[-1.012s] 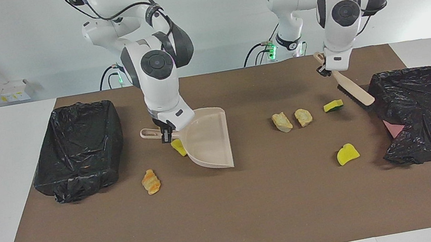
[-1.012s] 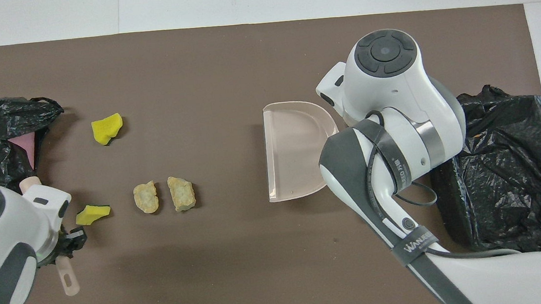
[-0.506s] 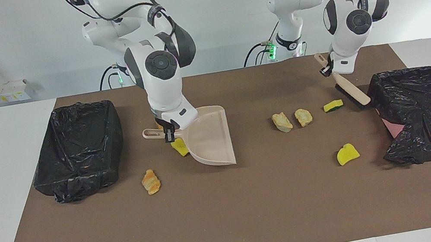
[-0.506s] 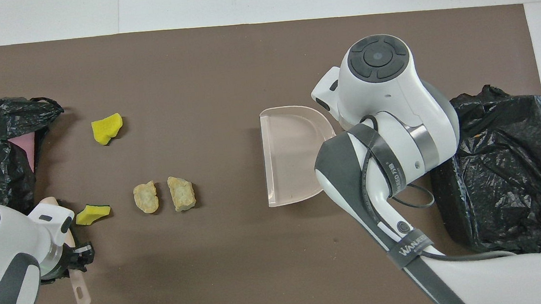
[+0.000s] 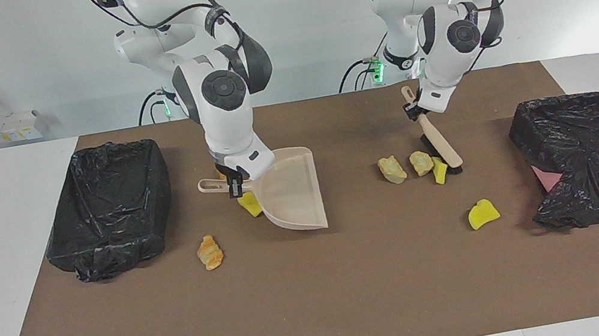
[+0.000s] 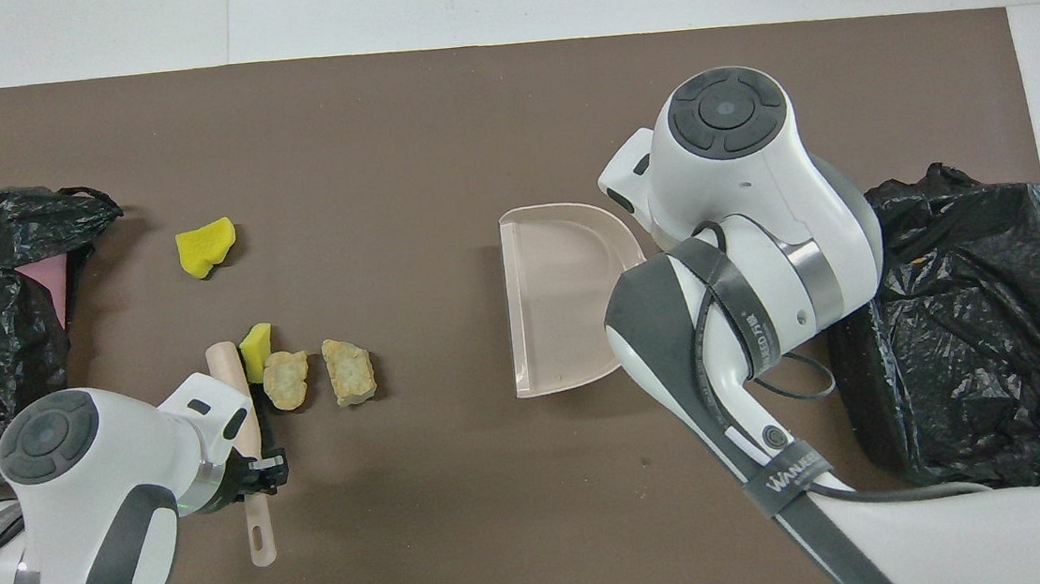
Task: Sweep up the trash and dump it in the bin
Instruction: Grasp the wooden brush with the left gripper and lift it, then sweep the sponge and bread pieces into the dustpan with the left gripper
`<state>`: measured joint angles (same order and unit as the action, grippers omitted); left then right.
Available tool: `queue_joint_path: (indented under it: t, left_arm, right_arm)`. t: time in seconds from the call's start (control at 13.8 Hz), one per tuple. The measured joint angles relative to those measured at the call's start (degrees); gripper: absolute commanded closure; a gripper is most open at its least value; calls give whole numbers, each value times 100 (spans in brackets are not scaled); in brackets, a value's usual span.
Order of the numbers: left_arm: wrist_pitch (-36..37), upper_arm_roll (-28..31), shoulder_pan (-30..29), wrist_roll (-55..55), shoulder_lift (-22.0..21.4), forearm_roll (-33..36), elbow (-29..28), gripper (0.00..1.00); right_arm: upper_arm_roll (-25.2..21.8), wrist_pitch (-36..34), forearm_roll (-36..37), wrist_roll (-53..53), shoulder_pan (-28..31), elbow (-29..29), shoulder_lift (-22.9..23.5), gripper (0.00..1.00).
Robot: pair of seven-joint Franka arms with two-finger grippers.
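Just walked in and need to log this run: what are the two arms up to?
They are sweeping scraps on the brown mat. The left gripper is shut on a brush, whose head is against a green-sided sponge piece beside two bread chunks. The right gripper is shut on the handle of a dustpan, its mouth facing those scraps, nothing in it. A croissant piece and another yellow sponge piece lie loose. Black-lined bins sit at both ends.

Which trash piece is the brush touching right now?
The yellow sponge piece with the green side, pressed against the brush and a bread chunk; the other pieces lie clear of the brush.
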<state>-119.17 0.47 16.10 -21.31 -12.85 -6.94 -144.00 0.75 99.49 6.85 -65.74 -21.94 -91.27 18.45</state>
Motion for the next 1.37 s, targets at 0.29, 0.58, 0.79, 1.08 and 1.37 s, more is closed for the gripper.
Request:
queue_joint_path:
  t: [0.29, 0.58, 0.79, 1.08, 1.37]
  left_arm:
    - [-298, -13, 419, 112, 306, -131, 185, 100]
    - [-258, 62, 346, 542, 483, -137, 598, 100]
    - [-16, 103, -109, 1138, 710, -121, 1261, 100]
    - [-4, 121, -586, 1598, 1389, 428, 2197, 100]
    - [-20, 131, -1189, 2687, 2418, 820, 3334, 100]
  right_arm:
    - [5, 422, 301, 136, -383, -199, 182, 100]
    - [3, 836, 360, 623, -702, -339, 429, 100]
    - [4, 847, 361, 935, -799, -341, 440, 100]
    - [4, 850, 361, 1006, -832, -330, 439, 100]
    - [6, 851, 361, 1011, -851, -299, 437, 100]
